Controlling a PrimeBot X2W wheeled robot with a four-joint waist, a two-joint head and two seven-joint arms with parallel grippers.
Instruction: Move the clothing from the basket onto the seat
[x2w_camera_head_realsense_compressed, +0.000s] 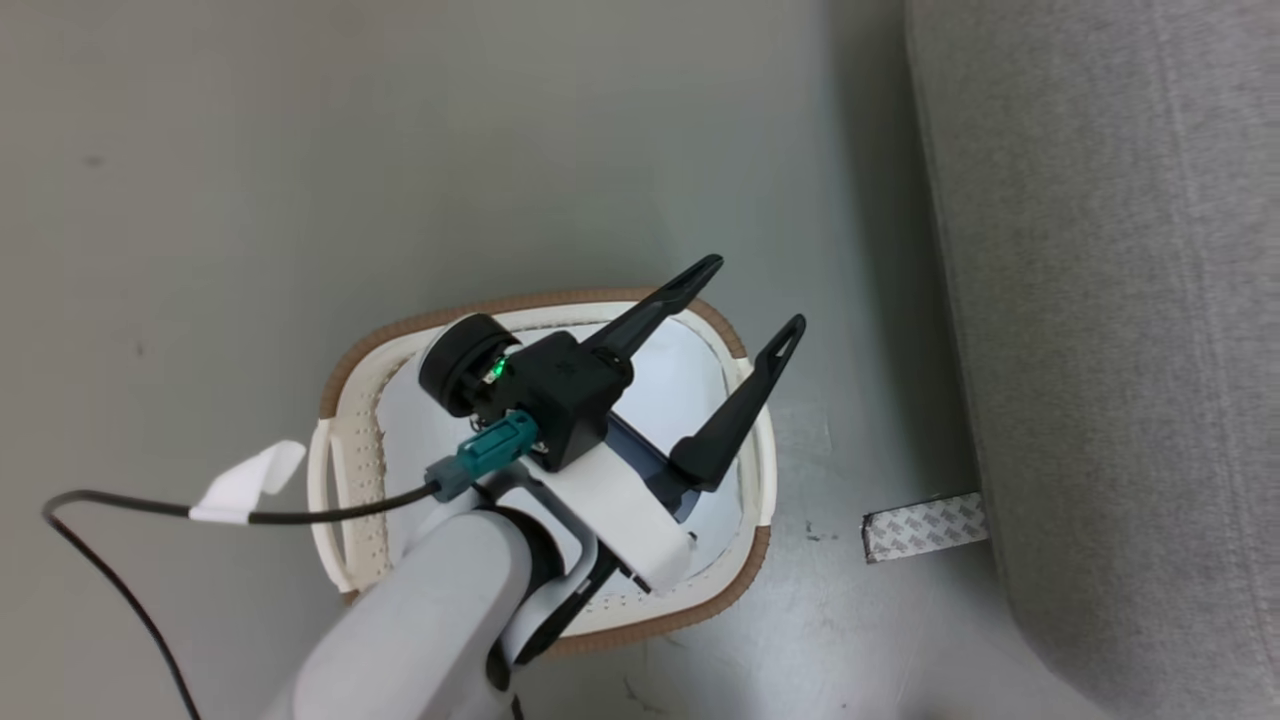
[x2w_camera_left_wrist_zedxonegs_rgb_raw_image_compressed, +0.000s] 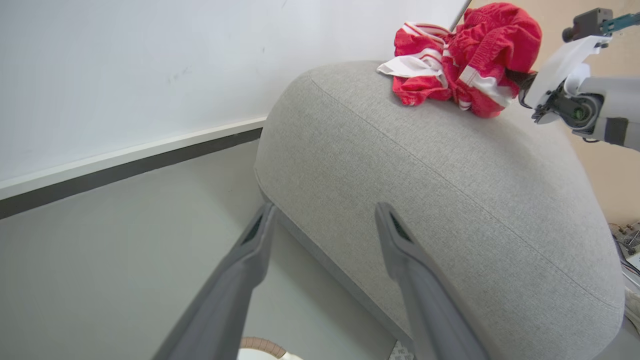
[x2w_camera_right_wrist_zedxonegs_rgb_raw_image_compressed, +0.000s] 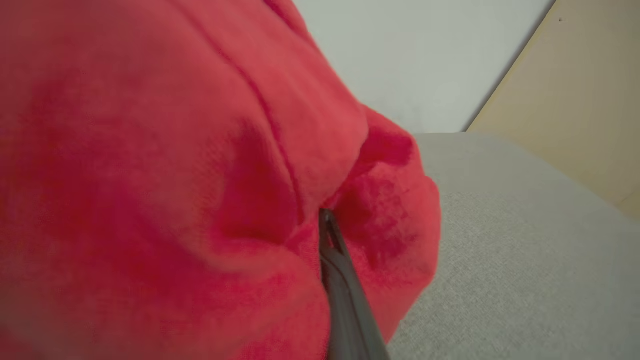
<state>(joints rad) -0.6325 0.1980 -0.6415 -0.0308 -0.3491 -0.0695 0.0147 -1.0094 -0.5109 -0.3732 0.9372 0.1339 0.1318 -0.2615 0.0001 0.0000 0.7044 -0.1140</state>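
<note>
Clothing (x2w_camera_left_wrist_zedxonegs_rgb_raw_image_compressed: 465, 60): red cloth, soft, finely napped, matt; white striped trim looks smoother.
Seat (x2w_camera_left_wrist_zedxonegs_rgb_raw_image_compressed: 450, 200): grey woven upholstery, coarse-grained, matt, with one stitched seam.
Basket (x2w_camera_head_realsense_compressed: 360, 500): cream plastic, perforated wall, slight sheen.
Rim (x2w_camera_head_realsense_compressed: 520, 302): brown, woven-look texture.
Liner (x2w_camera_head_realsense_compressed: 680, 375): pale, smooth, cloth-like.
Left gripper (x2w_camera_head_realsense_compressed: 752, 295): black fingers and housing, plastic-looking, matt.
Forearm (x2w_camera_head_realsense_compressed: 440, 620): pale shell, smooth, satin finish.
Cable (x2w_camera_head_realsense_compressed: 300, 517): black, rubbery.
Tag (x2w_camera_head_realsense_compressed: 250, 480): white, paper-like.
Floor (x2w_camera_head_realsense_compressed: 400, 150): grey, smooth, faintly glossy, scuffed near the seat.
Patch (x2w_camera_head_realsense_compressed: 925, 525): dotted grey tape, right of the basket.
</note>
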